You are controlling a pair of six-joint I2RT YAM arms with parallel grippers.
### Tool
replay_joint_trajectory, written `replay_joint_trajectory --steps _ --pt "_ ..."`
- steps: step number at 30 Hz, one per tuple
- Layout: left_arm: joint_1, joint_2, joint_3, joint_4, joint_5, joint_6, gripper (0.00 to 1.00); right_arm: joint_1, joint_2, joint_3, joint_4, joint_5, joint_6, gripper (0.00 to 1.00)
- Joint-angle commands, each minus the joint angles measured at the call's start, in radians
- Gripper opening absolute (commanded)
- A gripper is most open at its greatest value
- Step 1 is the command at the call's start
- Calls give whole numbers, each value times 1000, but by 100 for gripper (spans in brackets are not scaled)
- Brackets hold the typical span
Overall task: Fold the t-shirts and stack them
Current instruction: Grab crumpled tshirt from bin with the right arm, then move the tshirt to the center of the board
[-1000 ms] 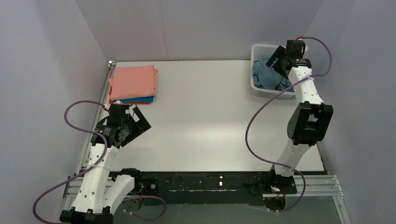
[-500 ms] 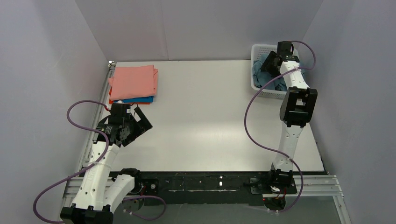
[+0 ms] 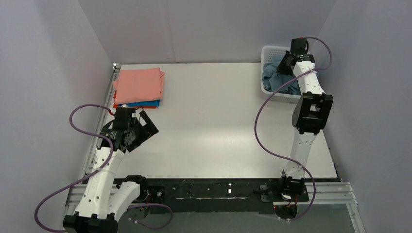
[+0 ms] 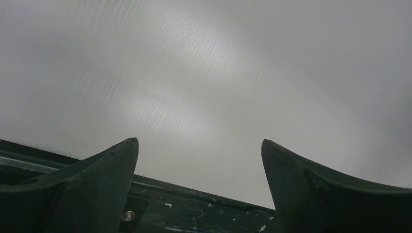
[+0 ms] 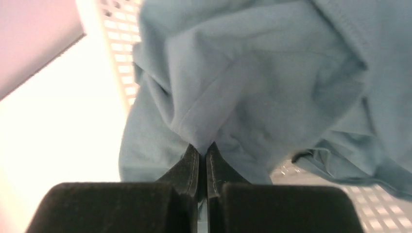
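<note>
A crumpled grey-blue t-shirt (image 3: 278,80) fills the white basket (image 3: 268,50) at the back right. My right gripper (image 3: 285,64) reaches down into that basket. In the right wrist view its jaws are pressed together on a pinched fold of the grey-blue t-shirt (image 5: 252,97), at the right gripper's tips (image 5: 202,147). Folded t-shirts lie stacked at the back left: salmon-pink (image 3: 140,85) on top, bright blue (image 3: 148,103) and orange-red (image 3: 116,104) edges showing beneath. My left gripper (image 3: 144,127) hovers open near the left edge, nothing between its fingers (image 4: 104,170).
The white tabletop (image 3: 214,126) stretches between stack and basket. A black rail (image 3: 218,189) runs along the near edge by the arm bases. Grey walls enclose the table on three sides. The left wrist view shows the bare white tabletop (image 4: 204,73) and the black rail.
My right arm reached farther back and down into the basket, and its jaws went from open to shut on the grey-blue shirt. The left arm stayed still.
</note>
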Motion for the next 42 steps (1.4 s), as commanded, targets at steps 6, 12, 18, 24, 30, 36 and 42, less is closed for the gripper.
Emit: replay_joint_trajectory --steps 6,12,18,24,30,36,42 --pt "2 14 -12 -45 28 -5 99 17 -484 -70 191 3 -14 1" --pt "3 -8 -17 -47 38 -11 99 35 -622 24 196 -249 18 1" --pt "3 -46 -29 -52 57 -20 100 169 -709 113 181 -440 12 1" --pt "3 -77 -32 -89 53 -31 99 399 -741 156 197 -527 0 1" --pt "3 -110 -1 -194 -4 -36 100 508 -763 41 286 -557 31 1" --pt "2 -140 4 -264 -32 -35 99 508 -932 -540 562 -462 128 1" --pt "3 -126 -10 -311 6 -24 100 483 -1026 -1084 602 -278 135 12"
